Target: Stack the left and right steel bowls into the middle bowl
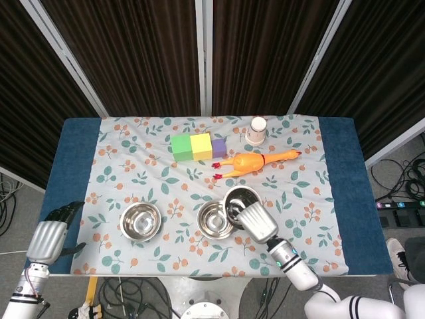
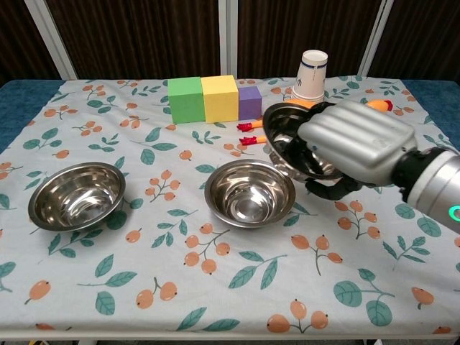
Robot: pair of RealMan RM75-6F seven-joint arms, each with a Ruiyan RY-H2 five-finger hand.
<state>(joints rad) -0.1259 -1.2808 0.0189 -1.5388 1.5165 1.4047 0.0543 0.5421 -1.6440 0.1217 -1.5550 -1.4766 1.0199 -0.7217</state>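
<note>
Right hand [image 2: 352, 144] holds right bowl [image 2: 287, 140] above middle bowl [image 2: 249, 192]

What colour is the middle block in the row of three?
Yellow: the middle block sits between a green block and a purple block. Clearest in the chest view.

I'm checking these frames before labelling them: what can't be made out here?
- Rubber chicken, chest view: body hidden behind the right hand and the steel bowl it holds.
- Held bowl's near rim, both views: covered by the hand, so the fingers' hold is unclear.
- Left hand: absent from chest view; small in head view.
- Paper cup print: too small.
</note>
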